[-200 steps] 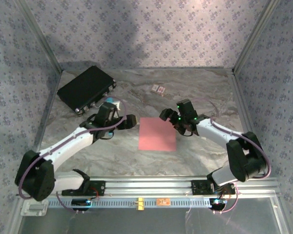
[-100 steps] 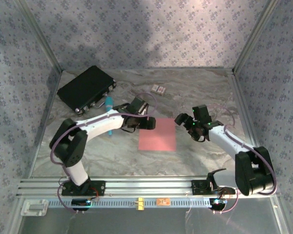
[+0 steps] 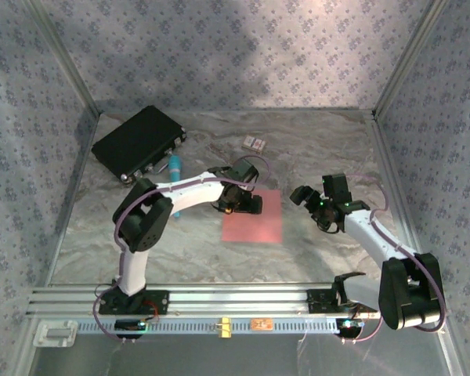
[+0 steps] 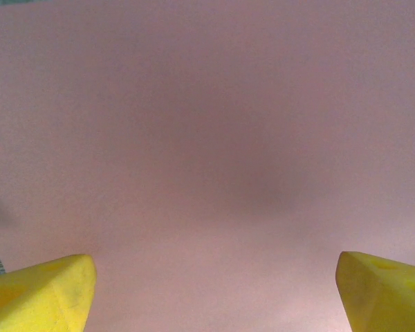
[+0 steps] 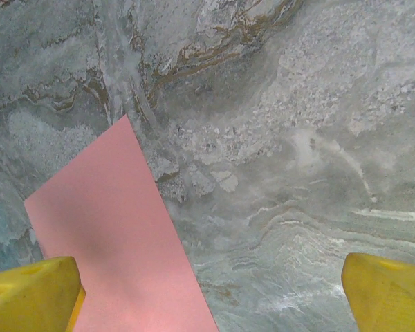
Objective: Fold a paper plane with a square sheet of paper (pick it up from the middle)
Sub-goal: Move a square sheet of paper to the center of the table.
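Note:
The square sheet of paper is salmon-pink and lies flat and unfolded on the marble table. The paper plane is out of view. My left gripper hangs low over the sheet's upper-left part. In the left wrist view the sheet spreads under the open left gripper, whose yellow fingertips stand wide apart with nothing between them. My right gripper is a little to the right of the sheet. It is open over bare table, and the sheet's edge lies toward its left finger.
A black case sits at the back left with a teal marker beside it. A tiny patterned card lies at the back centre. Patterned walls close in three sides, and a metal rail runs along the near edge.
My left arm swung right from beside the sheet to over its upper-left part, and its jaws narrowed slightly. My right arm drew back to the right, away from the sheet.

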`<state>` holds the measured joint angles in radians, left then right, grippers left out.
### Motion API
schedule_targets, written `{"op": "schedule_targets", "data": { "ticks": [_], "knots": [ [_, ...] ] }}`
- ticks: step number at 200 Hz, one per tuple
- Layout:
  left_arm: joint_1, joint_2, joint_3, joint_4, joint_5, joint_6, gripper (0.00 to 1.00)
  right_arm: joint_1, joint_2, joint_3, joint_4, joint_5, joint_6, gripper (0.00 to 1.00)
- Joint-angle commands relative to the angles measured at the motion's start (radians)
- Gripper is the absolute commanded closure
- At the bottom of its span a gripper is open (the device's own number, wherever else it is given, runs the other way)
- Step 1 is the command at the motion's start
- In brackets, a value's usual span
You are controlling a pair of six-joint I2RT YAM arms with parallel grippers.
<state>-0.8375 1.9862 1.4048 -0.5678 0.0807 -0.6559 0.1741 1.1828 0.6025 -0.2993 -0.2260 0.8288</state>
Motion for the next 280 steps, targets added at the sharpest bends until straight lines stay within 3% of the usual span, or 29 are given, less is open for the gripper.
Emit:
{"op": "schedule_targets", "data": {
  "ticks": [1,76,182,230,280],
  "knots": [
    [-0.001,0.027,0.04,-0.047,0.035,-0.002,0.11,-0.007,-0.011,-0.007,-0.029,-0.024,-0.029,0.01],
    [0.009,0.048,-0.019,-0.104,-0.029,0.088,0.11,-0.008,0.005,-0.002,-0.021,-0.045,-0.038,0.01],
    [0.054,-0.076,-0.116,-0.071,-0.053,0.191,0.1,0.044,0.012,0.02,-0.033,-0.018,-0.039,0.01],
    [0.049,-0.133,-0.07,-0.078,-0.08,0.059,0.1,0.087,0.033,0.058,-0.05,-0.012,-0.058,0.01],
    [0.008,-0.069,0.013,-0.177,-0.16,-0.05,0.1,0.105,0.037,0.073,-0.071,0.017,-0.069,0.01]
  ]
}}
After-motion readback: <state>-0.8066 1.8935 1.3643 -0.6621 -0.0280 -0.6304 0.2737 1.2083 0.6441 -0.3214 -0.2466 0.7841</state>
